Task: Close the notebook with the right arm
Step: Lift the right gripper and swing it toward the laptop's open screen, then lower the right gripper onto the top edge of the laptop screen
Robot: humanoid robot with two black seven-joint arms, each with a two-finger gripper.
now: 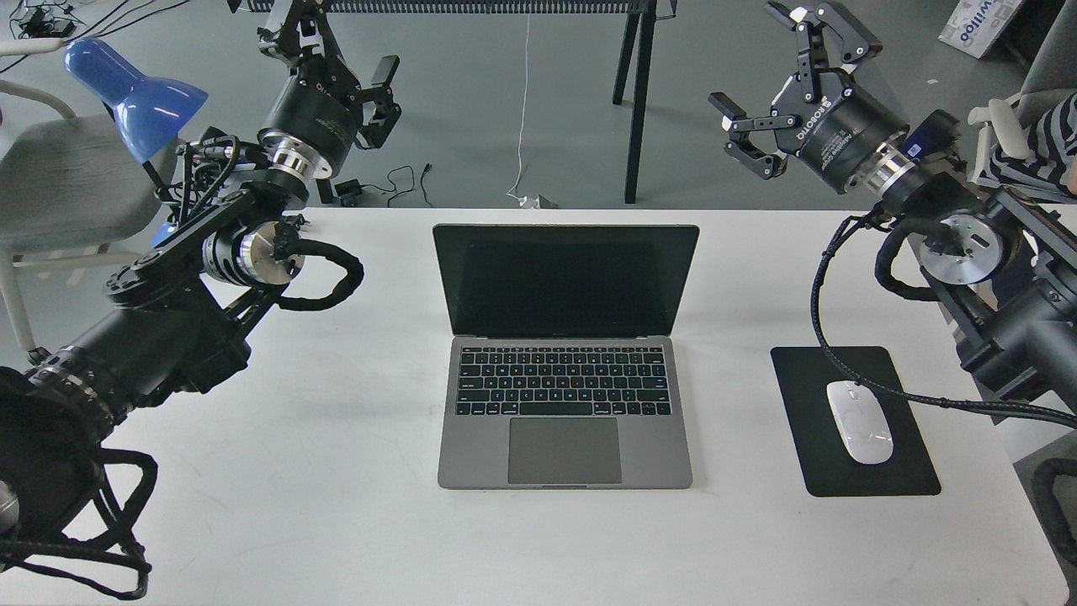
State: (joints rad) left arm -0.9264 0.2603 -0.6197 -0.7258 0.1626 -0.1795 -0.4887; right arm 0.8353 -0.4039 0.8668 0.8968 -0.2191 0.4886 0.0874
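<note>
The notebook point(564, 353) is a slim grey laptop lying open in the middle of the white table point(336, 505), its black screen upright and facing me, keys and trackpad showing. My right arm point(951, 227) comes in from the right edge. Its gripper point(761, 76) hangs open above the floor beyond the table's far right corner, up and to the right of the notebook's screen and well apart from it. My left gripper point(336, 42) is open too, raised beyond the table's far left corner, holding nothing.
A black mouse pad point(808, 379) with a white mouse point(858, 421) lies right of the notebook; a cable from my right arm crosses it. A blue desk lamp point(135, 93) and chair stand far left. Black table legs point(631, 101) stand behind. A person's striped sleeve point(1052, 135) shows far right.
</note>
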